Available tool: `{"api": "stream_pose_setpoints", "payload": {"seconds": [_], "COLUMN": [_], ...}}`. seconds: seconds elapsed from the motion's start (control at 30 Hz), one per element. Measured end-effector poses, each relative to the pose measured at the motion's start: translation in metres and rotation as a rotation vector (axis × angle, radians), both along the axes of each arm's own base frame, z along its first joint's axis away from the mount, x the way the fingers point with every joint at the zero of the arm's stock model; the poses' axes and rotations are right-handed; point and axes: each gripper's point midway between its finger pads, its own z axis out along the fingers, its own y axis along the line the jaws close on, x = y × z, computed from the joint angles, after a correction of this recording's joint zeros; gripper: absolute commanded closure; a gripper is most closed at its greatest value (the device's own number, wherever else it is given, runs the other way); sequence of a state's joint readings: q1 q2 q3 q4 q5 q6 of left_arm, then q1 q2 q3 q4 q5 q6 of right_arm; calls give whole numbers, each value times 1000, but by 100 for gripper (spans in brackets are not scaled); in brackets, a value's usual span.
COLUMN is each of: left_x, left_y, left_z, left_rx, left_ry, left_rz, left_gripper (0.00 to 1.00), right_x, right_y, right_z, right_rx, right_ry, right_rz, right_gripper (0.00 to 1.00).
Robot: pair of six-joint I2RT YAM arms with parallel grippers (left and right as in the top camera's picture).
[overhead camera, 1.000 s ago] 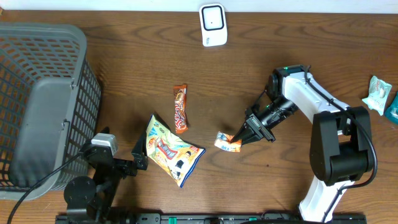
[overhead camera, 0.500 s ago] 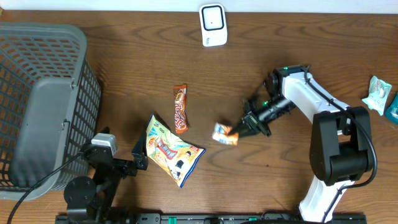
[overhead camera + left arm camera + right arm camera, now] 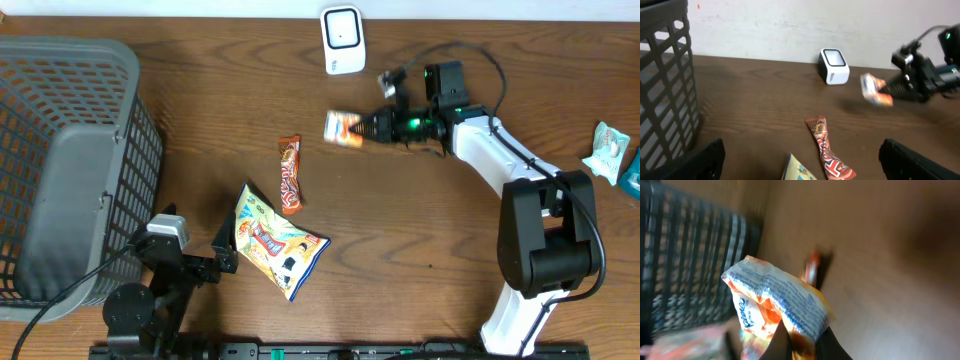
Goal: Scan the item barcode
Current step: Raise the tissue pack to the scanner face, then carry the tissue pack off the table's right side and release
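Stock on your table (image 3: 450,260): 6 lots and 2 arms. Lot 1, the item for scanning: small orange-and-white snack packet (image 3: 343,128). You will find it clear of the wood, pinched by 1 end in the right gripper (image 3: 372,127), whose jaws are closed tight on it. That arm's wrist camera shows you blue print on a white panel, too blurred to read. The packet hangs near the scanner (image 3: 342,40), on the side toward the robot, and does not touch it. Lot 2: that scanner, a white upright unit with a dark-rimmed window, standing at the far edge of the table by the wall. Lot 3: red-brown candy bar (image 3: 289,174), lying flat mid-table, its long axis running from the near edge toward the far edge. Lot 4: yellow chip bag (image 3: 275,243), flat, just beside the near end of the candy bar. Lot 5: grey mesh basket (image 3: 60,170), far left, with a grey panel lying inside it. Lot 6: 2 teal-and-white packets (image 3: 607,150) at the right edge, well apart from everything else. Left gripper (image 3: 224,252): raised high over the near-left of your table, jaws spread wide and holding nothing, its fingers just beside the chip bag's left corner.
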State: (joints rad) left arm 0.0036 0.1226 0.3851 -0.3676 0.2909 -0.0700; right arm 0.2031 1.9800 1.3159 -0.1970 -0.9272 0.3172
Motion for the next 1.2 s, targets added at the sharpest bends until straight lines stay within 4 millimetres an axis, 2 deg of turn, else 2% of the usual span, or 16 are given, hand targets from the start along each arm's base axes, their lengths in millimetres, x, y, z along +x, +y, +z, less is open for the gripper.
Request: {"api": "stream_pose_setpoints", "payload": {"seconds": [0.23, 0.3, 0.43, 0.6, 0.67, 0.87, 0.97, 1.07, 1.2], "left_x": [0, 0, 0, 0, 0, 0, 0, 0, 0], "left_y": [0, 0, 0, 0, 0, 0, 0, 0, 0], "left_z": [0, 0, 0, 0, 0, 0, 0, 0, 0], "left_rx": [0, 0, 0, 0, 0, 0, 0, 0, 0], "left_ry": [0, 0, 0, 0, 0, 1, 0, 0, 1], "left_rz": [0, 0, 0, 0, 0, 0, 0, 0, 0], "left_gripper": [2, 2, 2, 2, 2, 2, 2, 2, 2], "right_x": [70, 86, 108, 133, 143, 186, 203, 215, 221], "right_y": [-11, -11, -6, -7, -10, -5, 0, 2, 3], "right_z": [16, 28, 56, 76, 70, 23, 13, 16, 30], "right_rx": [-191, -244, -298, -302, -313, -363, -367, -371, -363], "right_ry": [-372, -495, -711, -903, -929, -908, -908, -912, -930], "right_rz": [-225, -276, -361, -481, -515, -540, -546, -557, -570], "right_gripper": [99, 99, 99, 99, 99, 99, 99, 99, 99]}}
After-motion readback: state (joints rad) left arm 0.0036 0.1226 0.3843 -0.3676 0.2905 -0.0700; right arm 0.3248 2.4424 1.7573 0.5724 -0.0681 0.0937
